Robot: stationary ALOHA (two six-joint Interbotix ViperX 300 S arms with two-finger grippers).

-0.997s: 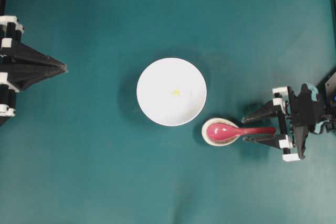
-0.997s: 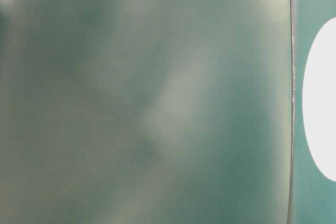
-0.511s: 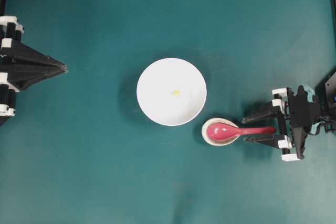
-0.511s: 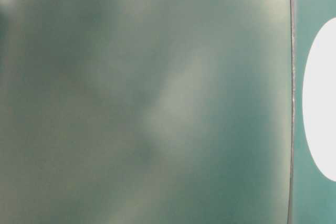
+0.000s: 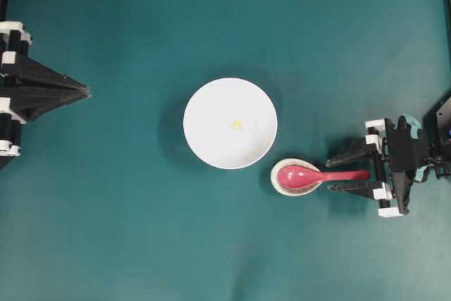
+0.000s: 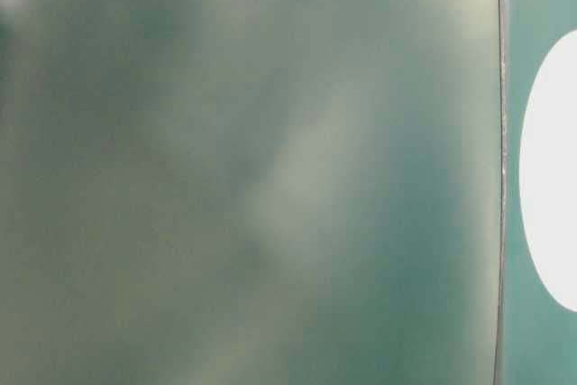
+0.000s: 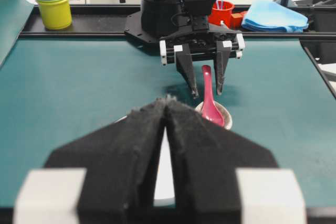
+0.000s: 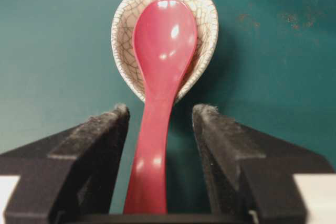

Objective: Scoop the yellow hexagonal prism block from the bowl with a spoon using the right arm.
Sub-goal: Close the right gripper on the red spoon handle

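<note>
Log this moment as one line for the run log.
right pincer: open, straddling spoon handle | spoon: on rest | block: in bowl | left pincer: shut, idle

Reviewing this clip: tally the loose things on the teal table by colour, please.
White: 1, the bowl
Yellow: 1, the block in the bowl
Pinkish-red: 1, the spoon
Off-white crackled: 1, the spoon rest under the spoon's scoop
Total: 4

A robotics lab bench: a teal-covered table point(image 5: 106, 209) flanked by two black robot arms on fixed bases, with supplies ranged on a far black shelf point(image 7: 79, 24) — stacked yellow and blue cups point(image 7: 53, 7), a red container point(image 7: 221, 13), a folded blue cloth point(image 7: 276, 16).
</note>
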